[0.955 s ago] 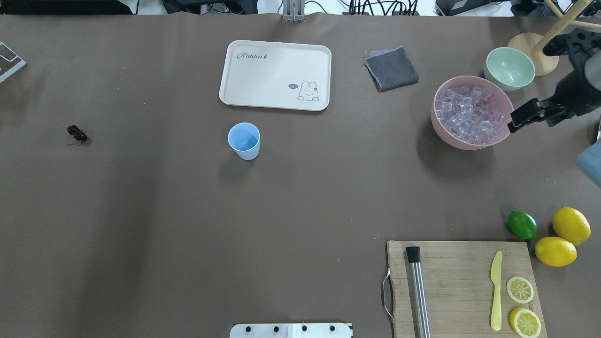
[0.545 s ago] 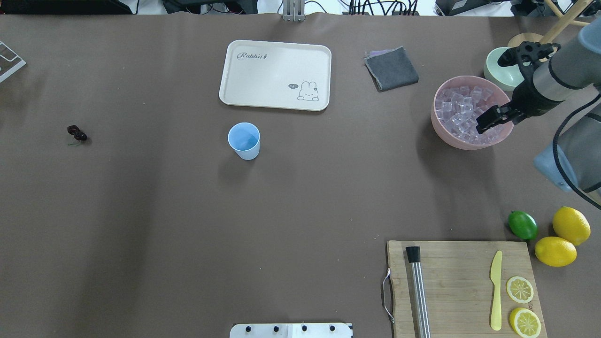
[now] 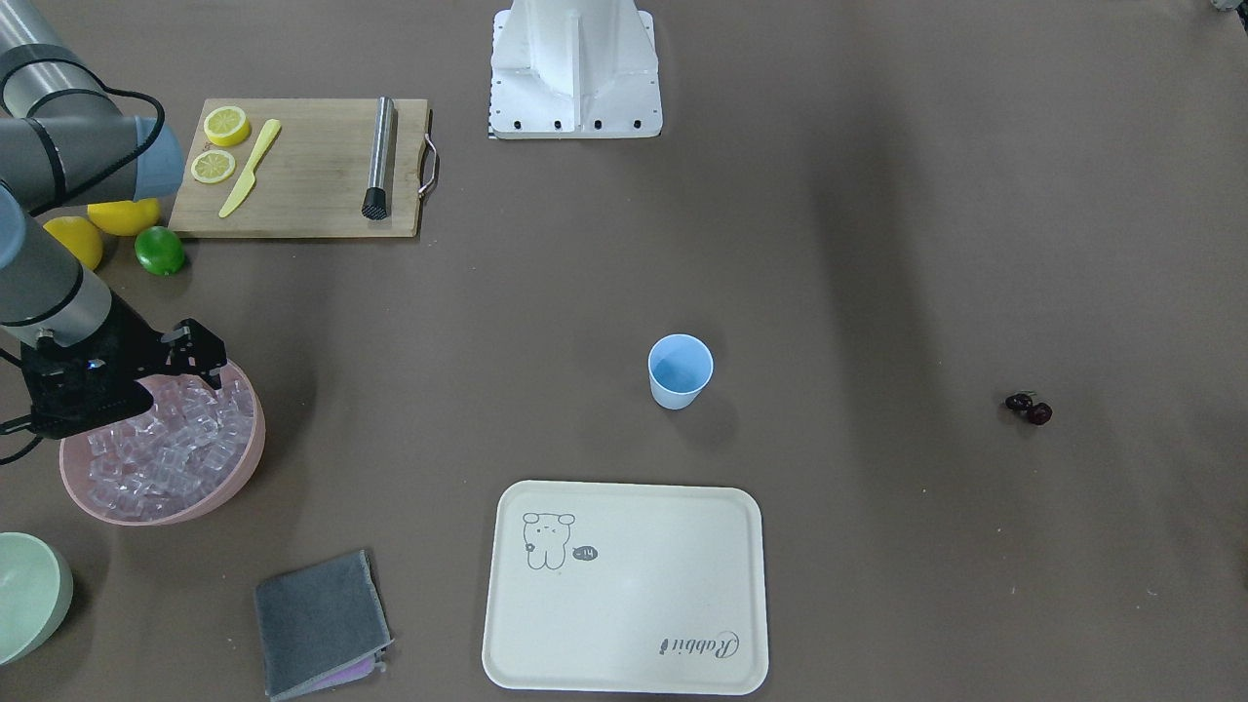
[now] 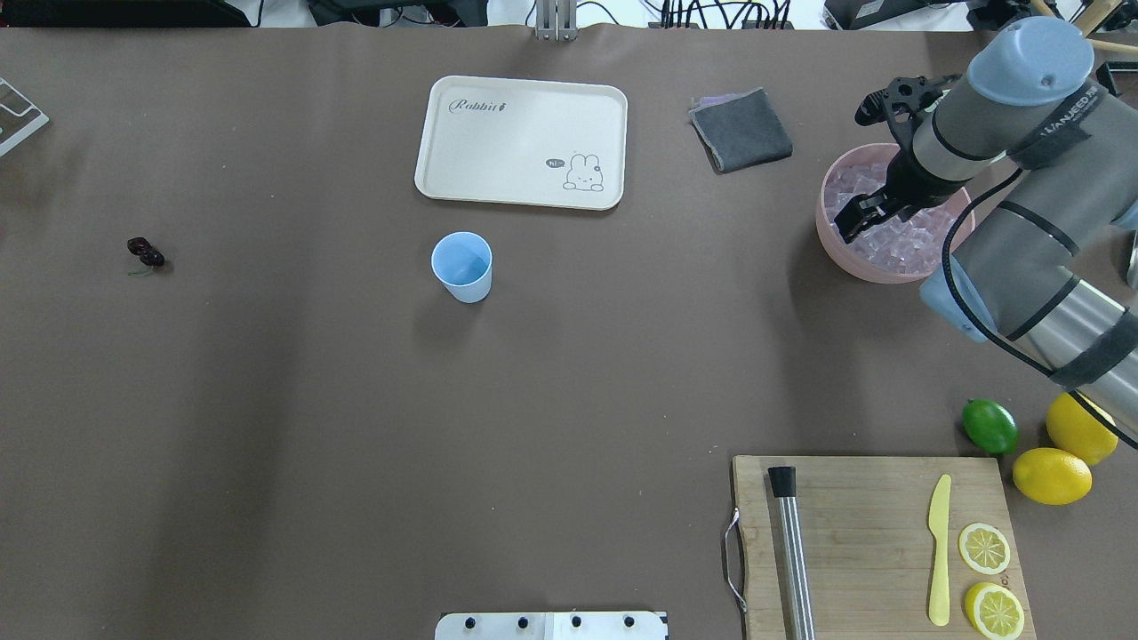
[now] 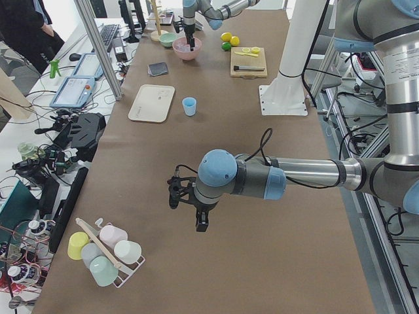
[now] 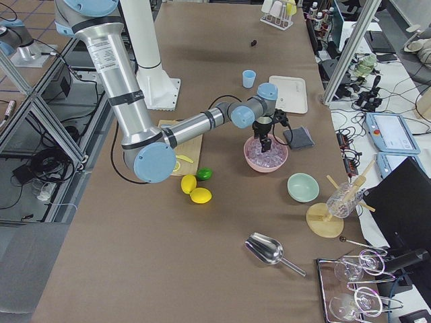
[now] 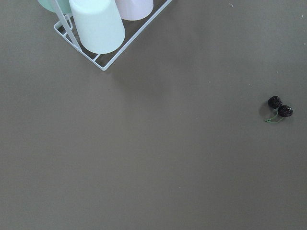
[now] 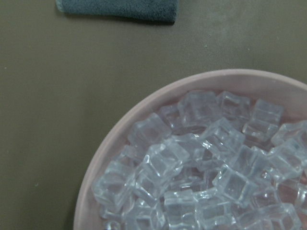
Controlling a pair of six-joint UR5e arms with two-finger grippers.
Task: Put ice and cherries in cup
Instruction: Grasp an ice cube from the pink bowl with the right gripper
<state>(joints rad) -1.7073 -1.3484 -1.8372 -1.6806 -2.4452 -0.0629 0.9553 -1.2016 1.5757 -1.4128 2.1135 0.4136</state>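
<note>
Your right gripper hangs over the ice in the pink bowl at far right, jaws seemingly apart, holding nothing. The cup stands mid-desk, apparently empty. The cherries lie well left. Both steps remain.

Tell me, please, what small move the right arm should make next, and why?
Probably lower the right tool straight down into the ice and close on one cube. It hangs just above the pile in the pink bowl, looks open and empty, and the blue cup stands empty mid-table, with the cherries untouched far off.
</note>
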